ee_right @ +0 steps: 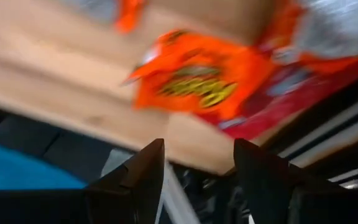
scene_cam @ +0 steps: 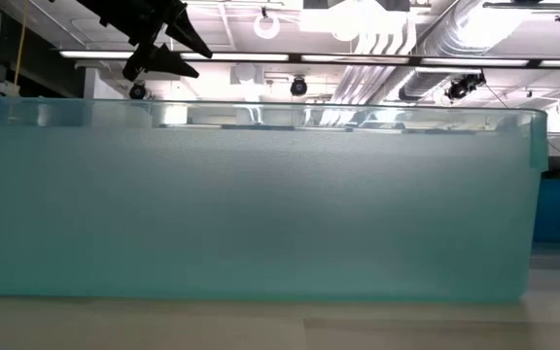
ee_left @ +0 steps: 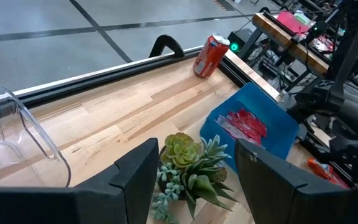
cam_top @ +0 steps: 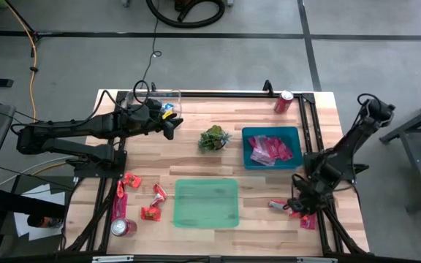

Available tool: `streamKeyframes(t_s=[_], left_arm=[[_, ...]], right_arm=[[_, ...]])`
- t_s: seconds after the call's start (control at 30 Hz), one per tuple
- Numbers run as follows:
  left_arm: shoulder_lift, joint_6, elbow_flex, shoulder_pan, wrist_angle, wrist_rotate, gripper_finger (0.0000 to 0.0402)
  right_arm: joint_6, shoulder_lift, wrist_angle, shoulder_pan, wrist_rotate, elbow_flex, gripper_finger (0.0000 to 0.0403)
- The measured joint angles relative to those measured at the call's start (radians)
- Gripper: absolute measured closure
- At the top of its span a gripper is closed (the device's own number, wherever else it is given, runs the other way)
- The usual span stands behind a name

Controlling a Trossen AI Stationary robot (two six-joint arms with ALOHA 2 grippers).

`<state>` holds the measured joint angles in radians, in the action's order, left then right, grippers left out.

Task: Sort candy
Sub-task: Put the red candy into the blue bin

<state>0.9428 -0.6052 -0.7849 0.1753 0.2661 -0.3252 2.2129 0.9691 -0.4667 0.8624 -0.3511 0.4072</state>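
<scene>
1. Right wrist view: an orange-wrapped candy is seen just ahead of the right gripper, whose fingers are spread with nothing between them. In the high view this gripper is poised over a small cluster of red-orange candy near the table's right front edge.
2. The step in hand is judged to be a pick from this cluster. It is best done by centring one wrapper between the fingers, descending squarely, and closing on a single piece so that neighbours are not dragged off the nearby edge.
3. More red-orange candy is scattered well away from the right gripper, on the table's far left front, beside a soda can.
4. The blue tray, behind the right gripper, is seen to hold pink candy.
5. The green tray, between the two clusters, appears to hold nothing.
6. A clear bin lies at the left gripper; blue-and-white candy is glimpsed in it. This gripper is released and holds nothing; a small plant stands just before it.
</scene>
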Motion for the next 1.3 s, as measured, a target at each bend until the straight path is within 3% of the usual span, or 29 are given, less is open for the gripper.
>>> streamKeyframes(t_s=[0.6,0.77,1.13,1.23,1.3], left_arm=[[0.000,0.013,0.000,0.000,0.000,0.000,0.0202],[0.000,0.013,0.000,0.000,0.000,0.000,0.0202],[0.000,0.014,0.000,0.000,0.000,0.000,0.0202],[0.000,0.014,0.000,0.000,0.000,0.000,0.0202],[0.000,0.014,0.000,0.000,0.000,0.000,0.0202]], right_arm=[[0.031,0.001,-0.002,-0.045,0.147,-0.032,0.0215],[0.045,0.057,0.009,-0.035,0.039,-0.032,0.0215],[0.057,0.225,0.186,-0.025,0.063,-0.029,0.0215],[0.011,0.233,0.164,-0.041,0.125,-0.012,0.0215],[-0.051,0.232,0.148,-0.062,0.223,0.018,0.0215]])
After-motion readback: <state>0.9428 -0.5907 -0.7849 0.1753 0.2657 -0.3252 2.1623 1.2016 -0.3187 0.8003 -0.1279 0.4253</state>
